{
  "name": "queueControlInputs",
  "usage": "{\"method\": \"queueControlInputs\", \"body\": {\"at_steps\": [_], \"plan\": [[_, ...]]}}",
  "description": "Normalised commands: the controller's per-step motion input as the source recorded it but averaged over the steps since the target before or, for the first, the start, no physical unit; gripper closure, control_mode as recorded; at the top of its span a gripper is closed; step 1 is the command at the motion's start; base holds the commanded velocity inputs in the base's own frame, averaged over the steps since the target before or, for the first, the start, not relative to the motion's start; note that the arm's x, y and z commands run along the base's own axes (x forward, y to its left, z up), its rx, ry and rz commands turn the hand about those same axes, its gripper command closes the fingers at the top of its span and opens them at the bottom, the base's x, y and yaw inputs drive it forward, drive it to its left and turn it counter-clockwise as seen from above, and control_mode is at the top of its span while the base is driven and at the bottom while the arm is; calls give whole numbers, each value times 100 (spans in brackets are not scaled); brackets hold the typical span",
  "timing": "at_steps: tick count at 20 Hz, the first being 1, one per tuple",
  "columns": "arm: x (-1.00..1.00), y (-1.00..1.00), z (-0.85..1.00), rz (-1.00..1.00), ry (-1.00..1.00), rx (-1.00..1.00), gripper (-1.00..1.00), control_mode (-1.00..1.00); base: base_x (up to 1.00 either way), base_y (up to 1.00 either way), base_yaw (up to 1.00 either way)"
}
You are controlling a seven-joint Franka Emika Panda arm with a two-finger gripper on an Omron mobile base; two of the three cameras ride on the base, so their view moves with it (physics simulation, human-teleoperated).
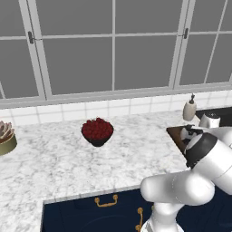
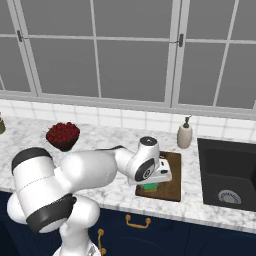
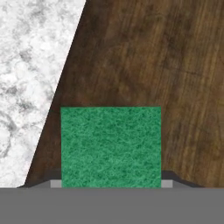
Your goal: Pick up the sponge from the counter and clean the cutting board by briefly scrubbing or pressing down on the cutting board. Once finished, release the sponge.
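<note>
While the end effector [image 2: 150, 186] sits low over the cutting board [image 2: 172, 189], its tips flank the sponge [image 3: 110, 146] on both short sides, i.e. clamped on it, w/ the green face toward the hand camera. Sponge is on or just above the board's front-left part, near the edge where wood meets the marbled table [image 3: 30, 74]; can't tell if it's pressed flat or slightly lifted.

Handling, as a judgement: light, soft, squashy block (scrub top rougher, foam layer under it gives more), so it should deform under a firm squeeze and won't break. Best hold is across the narrow sides, mid-height, roughly as now. Wood looks flat and hard, so pressing down should compress the sponge, not slide the board much. Fruit bowl [image 1: 97, 131] and soap bottle [image 2: 185, 134] stand well apart.
</note>
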Motion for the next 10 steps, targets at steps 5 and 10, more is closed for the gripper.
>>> {"method": "queueControlInputs", "body": {"at_steps": [5,10], "plan": [[14,12,-15,-3,0,0,100,-100,0,0,0],[42,9,-15,-6,-3,0,100,-100,0,0,0]]}}
